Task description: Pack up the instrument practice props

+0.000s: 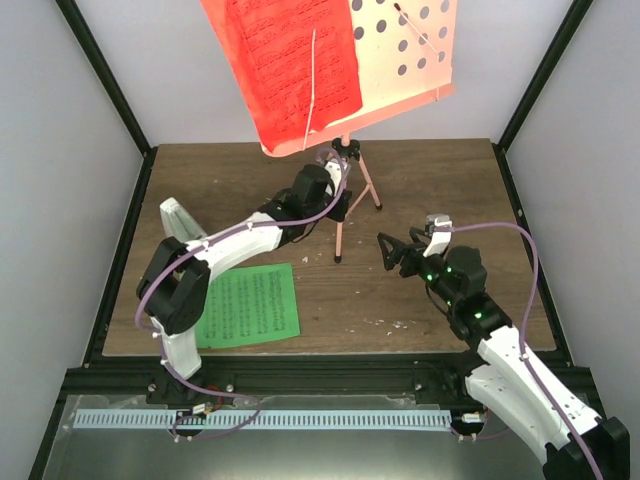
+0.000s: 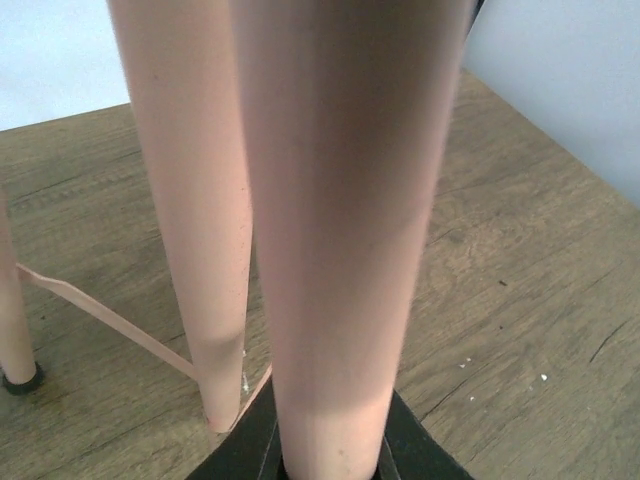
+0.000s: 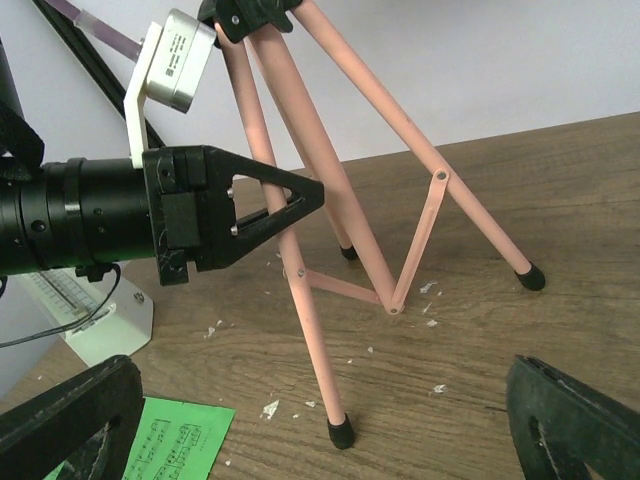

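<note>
The pink tripod music stand [image 1: 372,190] stands at the back middle of the table. Its hole-dotted desk [image 1: 420,45] holds a red sheet-music page [image 1: 290,70]. A green page [image 1: 250,305] lies flat at the front left and also shows in the right wrist view [image 3: 170,440]. My left gripper [image 1: 335,195] is shut on one pink tube of the stand [image 2: 340,200], well above the table. The white metronome [image 1: 180,220] sits behind my left arm, partly hidden. My right gripper [image 1: 395,250] is open and empty, facing the tripod legs [image 3: 320,350] from the right.
Black frame posts [image 1: 120,100] and pale walls close in the wooden table [image 1: 440,180] at the back and sides. Small white flecks [image 3: 262,405] lie on the wood around the stand's feet. The left arm [image 1: 230,245] stretches across the left half.
</note>
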